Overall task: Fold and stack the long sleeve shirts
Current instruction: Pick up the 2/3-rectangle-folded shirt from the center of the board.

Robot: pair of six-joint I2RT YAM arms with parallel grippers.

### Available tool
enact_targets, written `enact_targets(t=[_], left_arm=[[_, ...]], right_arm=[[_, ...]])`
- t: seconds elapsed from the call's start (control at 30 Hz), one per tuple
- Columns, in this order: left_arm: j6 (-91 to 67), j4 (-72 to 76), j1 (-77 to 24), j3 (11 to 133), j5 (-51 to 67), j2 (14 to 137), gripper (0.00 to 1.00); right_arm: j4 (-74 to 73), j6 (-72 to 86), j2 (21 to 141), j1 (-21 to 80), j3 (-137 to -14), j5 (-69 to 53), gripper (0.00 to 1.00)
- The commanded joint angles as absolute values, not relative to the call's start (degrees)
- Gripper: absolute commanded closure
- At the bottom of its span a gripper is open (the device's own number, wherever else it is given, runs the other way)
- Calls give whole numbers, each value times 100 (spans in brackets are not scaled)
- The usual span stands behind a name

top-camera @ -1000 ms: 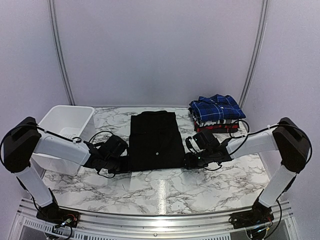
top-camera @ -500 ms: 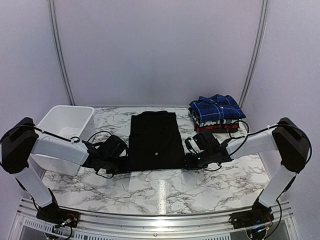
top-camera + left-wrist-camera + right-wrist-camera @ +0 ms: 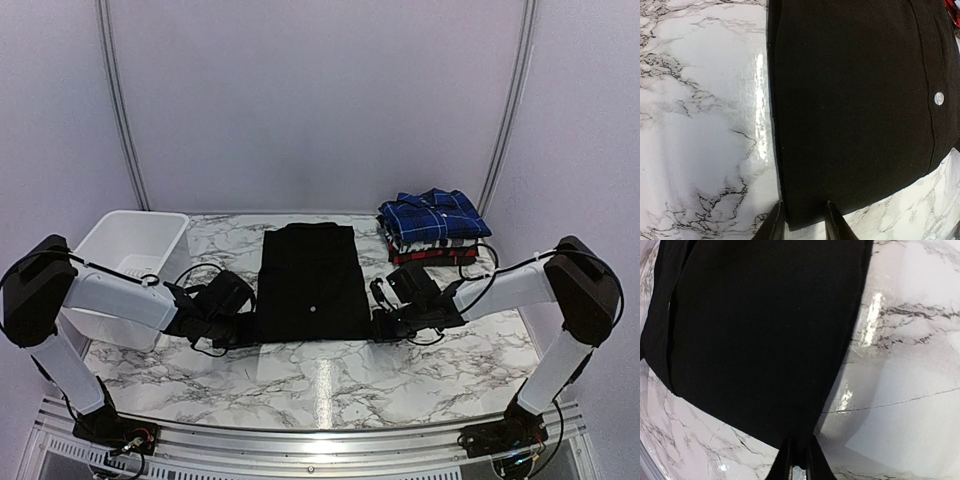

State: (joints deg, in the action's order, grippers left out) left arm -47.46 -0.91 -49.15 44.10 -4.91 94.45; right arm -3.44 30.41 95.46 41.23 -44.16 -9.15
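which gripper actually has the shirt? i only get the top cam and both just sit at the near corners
Observer: The right gripper does. It is pinched on the near corner of the shirt.
Operator: and the left one
Observer: The left gripper straddles the near hem with its jaws apart, not closed on it.
Operator: any cloth lifted
Observer: Not that I can see. In both wrist views the hem looks flat on the table.
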Motion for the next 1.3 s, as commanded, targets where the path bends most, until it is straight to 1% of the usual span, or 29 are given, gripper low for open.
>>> enact_targets(t=[0.0,0.03,0.2,0.27,0.5,0.7,0.83,0.97,1.07,1.13,1.17,1.23,1.27], left_arm=[[-4862,-388,-4965,4157,-209,9674,73],[-4879,-360,-4968,4155,-192,9676,75],[-5005,-290,-5029,4093,-132,9595,94],[-5063,-297,-5088,4026,-123,9449,100],[-5241,-622,-5402,3829,-343,8730,100],[-5687,-997,-6062,3572,-835,7794,100],[-5988,-1214,-6512,3457,-1185,7268,100],[-6014,-1486,-6696,3657,-1397,6981,100],[-5811,-1783,-6666,4089,-1674,6872,100],[-5594,-1911,-6446,4449,-1667,6934,100],[-5466,-1916,-6229,4627,-1530,7016,100],[-5076,-1886,-5734,5033,-1222,7287,100],[-4835,-1876,-5464,5310,-1052,7590,100]], right_arm=[[-688,3074,9551,4217,-4246,-1071,98],[-674,3068,9534,4218,-4236,-1072,100],[-650,3067,9314,4240,-4142,-1099,100],[-650,3081,9175,4289,-4062,-1091,100],[-817,3355,8537,4829,-3779,-768,100],[-1233,3927,7440,5469,-3451,-271,100],[-1589,4283,6784,5857,-3466,65,100],[-1838,4381,6509,6023,-3742,318,100],[-2089,4251,6546,6029,-4222,512,100],[-2186,4021,6706,5924,-4636,645,100],[-2196,3878,6838,5789,-4861,604,100],[-2146,3569,7206,5213,-5326,354,100],[-1969,3343,7510,4933,-5533,190,100]])
